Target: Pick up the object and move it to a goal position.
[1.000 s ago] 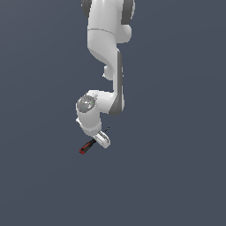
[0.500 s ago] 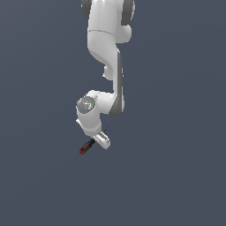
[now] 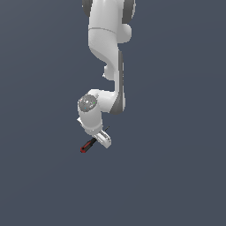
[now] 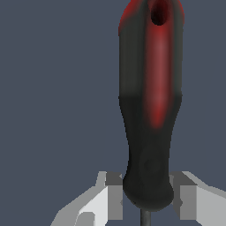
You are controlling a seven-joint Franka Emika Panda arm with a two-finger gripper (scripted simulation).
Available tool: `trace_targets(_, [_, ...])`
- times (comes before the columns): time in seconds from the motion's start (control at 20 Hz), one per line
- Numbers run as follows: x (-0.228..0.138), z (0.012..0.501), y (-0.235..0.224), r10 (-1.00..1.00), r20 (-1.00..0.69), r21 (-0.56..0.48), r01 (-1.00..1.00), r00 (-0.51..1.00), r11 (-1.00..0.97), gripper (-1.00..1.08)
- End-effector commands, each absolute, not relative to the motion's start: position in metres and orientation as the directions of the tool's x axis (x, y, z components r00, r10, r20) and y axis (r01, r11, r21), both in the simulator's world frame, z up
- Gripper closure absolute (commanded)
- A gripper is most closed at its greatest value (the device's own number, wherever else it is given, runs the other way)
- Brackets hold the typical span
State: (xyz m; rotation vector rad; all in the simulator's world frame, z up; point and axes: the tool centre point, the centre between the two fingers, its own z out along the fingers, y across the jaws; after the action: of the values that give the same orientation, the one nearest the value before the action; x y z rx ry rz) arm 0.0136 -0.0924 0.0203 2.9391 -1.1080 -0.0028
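Note:
The screwdriver (image 3: 87,145) has a red-and-black handle and a thin dark shaft, whose tip pokes out past the gripper in the exterior view. My gripper (image 3: 99,137) is down over it. In the wrist view the handle (image 4: 150,110) fills the frame, with the shaft just showing at its narrow black end. My gripper (image 4: 148,196) has one finger (image 4: 112,194) on each side of that black end, and the pads press against it. The gripper is shut on the screwdriver. I cannot tell whether the screwdriver rests on the surface or hangs just above it.
The white arm (image 3: 108,53) reaches down from the top of the exterior view. The plain dark grey surface (image 3: 176,176) spreads all around. No goal marker shows in either view.

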Motion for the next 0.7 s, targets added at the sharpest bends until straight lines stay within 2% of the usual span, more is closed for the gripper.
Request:
trace_targets(0.0, [0.012, 0.027, -0.086, -0.660, 0.000, 0.000, -0.660, 0.752, -0.752, 1.08])
trace_targets(0.65, [-0.021, 0.103, -0.012, -0.660, -0.001, -0.001, -0.660, 0.752, -0.752, 1.08])
